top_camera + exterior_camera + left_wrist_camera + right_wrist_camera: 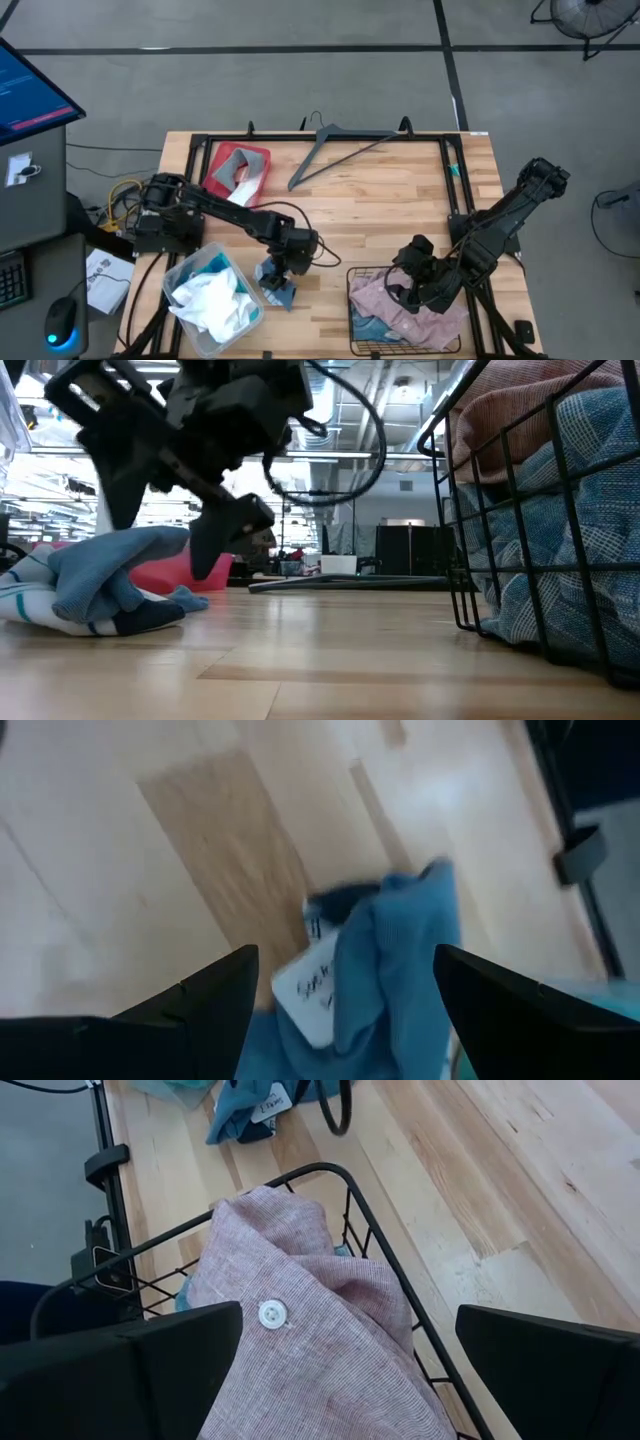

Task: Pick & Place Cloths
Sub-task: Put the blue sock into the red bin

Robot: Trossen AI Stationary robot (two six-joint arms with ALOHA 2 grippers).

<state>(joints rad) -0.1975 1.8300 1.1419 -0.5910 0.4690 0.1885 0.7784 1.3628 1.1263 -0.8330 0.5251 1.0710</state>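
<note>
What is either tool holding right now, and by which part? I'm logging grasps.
Nothing. The left tool hangs open above the blue cloth on the table; the right tool is open over the pink cloth in the wire basket.

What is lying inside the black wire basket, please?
In the wire basket a pale pink cloth with a white button lies on top. Below it a blue cloth shows through the wires. The right pincer hovers open above. Anything deeper is covered.

Wooden table [390, 215] — hanger [335, 152], basket [358, 318], cloth [281, 291]
</note>
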